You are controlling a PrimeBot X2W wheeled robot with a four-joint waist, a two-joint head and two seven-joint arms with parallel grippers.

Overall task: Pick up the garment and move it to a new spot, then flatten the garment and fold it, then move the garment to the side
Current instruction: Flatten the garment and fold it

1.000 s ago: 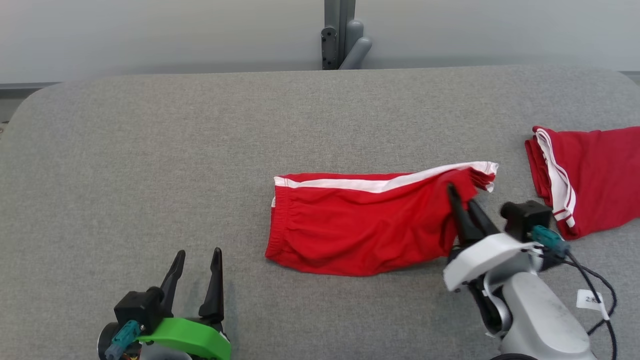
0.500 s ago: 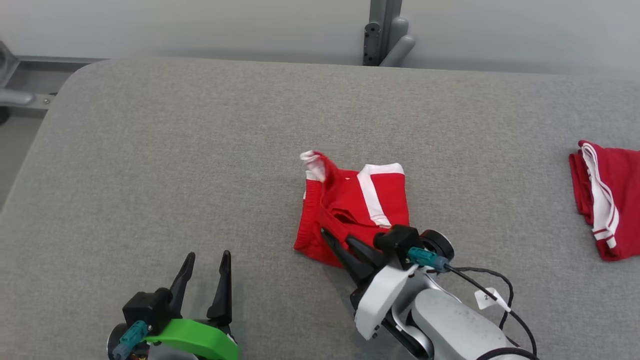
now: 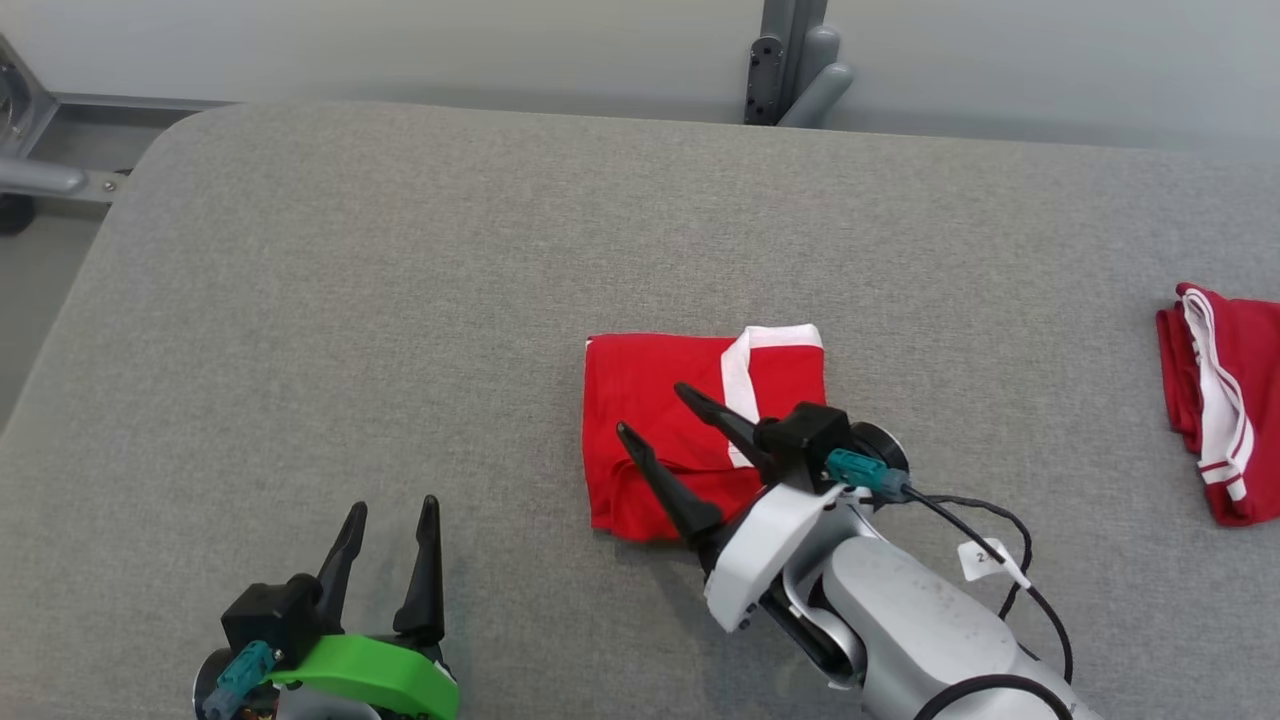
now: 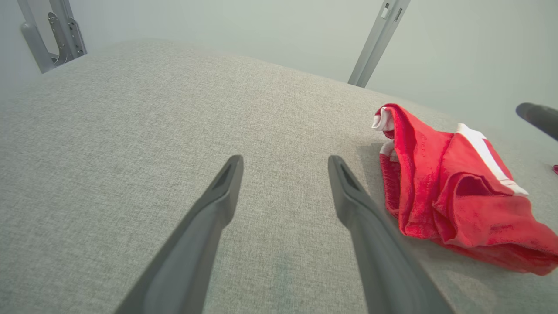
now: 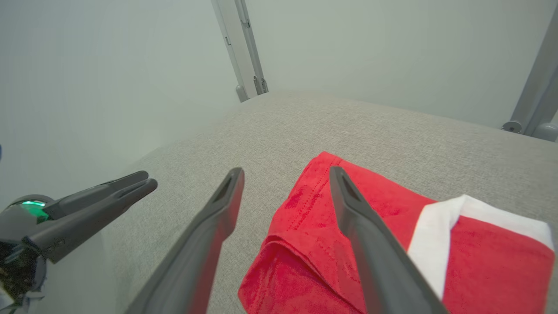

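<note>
Quick count from us: two red garments, two end effectors, all on one grey desk (image 3: 400,300). The red shorts (image 3: 785,380) are the ones we're working on. They lie folded into a rough square around the middle of the desk, with a white stripe running across the top layer. The second red garment (image 3: 1262,380), also white-striped, sits folded well apart at the far right edge.

The right end effector (image 3: 650,408) is released. Its two fingers are spread wide over the near-left part of the shorts with no cloth pinched between them, and we can't tell if they brush the fabric. The left end effector (image 3: 394,505) is spread too, with nothing in it, near the front left of the desk and clear of both garments.
</note>
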